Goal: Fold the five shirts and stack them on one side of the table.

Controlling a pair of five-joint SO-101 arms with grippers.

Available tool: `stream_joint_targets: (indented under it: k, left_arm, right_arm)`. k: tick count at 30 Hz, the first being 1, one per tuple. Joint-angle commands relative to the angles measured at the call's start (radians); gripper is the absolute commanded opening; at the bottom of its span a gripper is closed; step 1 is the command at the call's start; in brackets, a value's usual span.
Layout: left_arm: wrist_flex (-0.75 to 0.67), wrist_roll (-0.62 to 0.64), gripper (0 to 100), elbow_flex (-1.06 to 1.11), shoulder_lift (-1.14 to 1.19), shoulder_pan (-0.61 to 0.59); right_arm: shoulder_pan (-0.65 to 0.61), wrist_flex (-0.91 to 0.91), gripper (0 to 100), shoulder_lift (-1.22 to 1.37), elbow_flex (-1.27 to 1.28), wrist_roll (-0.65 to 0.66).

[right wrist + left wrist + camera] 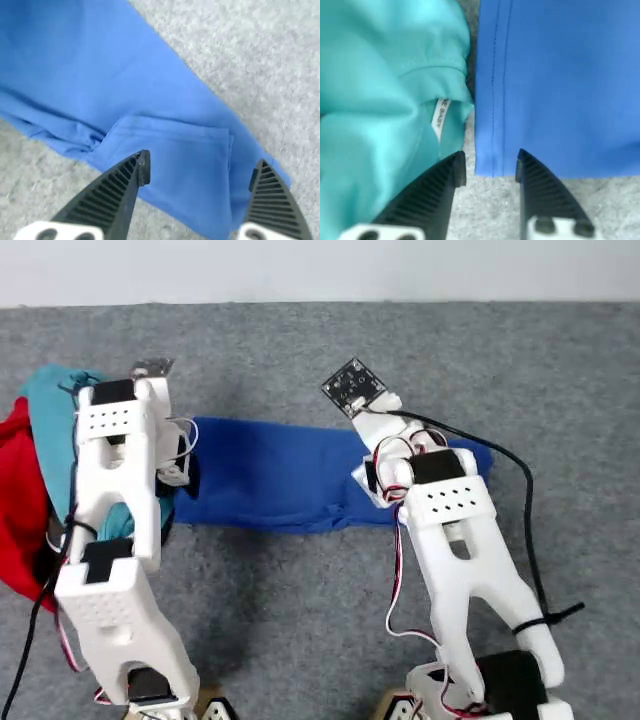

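Observation:
A blue shirt [280, 480] lies folded into a long strip across the middle of the grey table. My left gripper [490, 167] is part open just above the strip's hemmed end [492, 100], one finger [440, 185] beside a teal shirt [380, 100]. My right gripper [200, 170] is open and hovers over the other end of the blue shirt [165, 150], where a folded flap lies on top. Nothing is between either gripper's fingers. The teal shirt [50, 410] and a red shirt [20, 500] are heaped at the table's left edge, partly under the left arm.
Grey carpet-like table surface [300, 620] lies bare in front of the blue strip and behind it [500, 350]. A black cable [525, 510] runs along the right arm. The two arm bases stand at the near edge.

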Motion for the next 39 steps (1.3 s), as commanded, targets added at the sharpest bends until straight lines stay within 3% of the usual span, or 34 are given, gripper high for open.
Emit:
stream_joint_targets:
  k: [1, 19, 28, 39]
  left_arm:
    - [-0.041, 0.006, 17, -0.104, 0.055, -0.020]
    - [0.080, 0.008, 17, -0.409, 0.454, 0.034]
    - [0.137, 0.041, 17, -0.464, 0.390, 0.112]
    - [0.138, 0.060, 17, -0.357, 0.183, -0.023]
  right_arm:
    - [-0.001, 0.008, 32.5, -0.044, -0.003, -0.006]
    - [-0.001, 0.008, 32.5, -0.038, -0.002, -0.006]
    - [-0.001, 0.010, 32.5, -0.035, -0.002, -0.006]
    - [-0.001, 0.008, 32.5, -0.042, 0.041, -0.006]
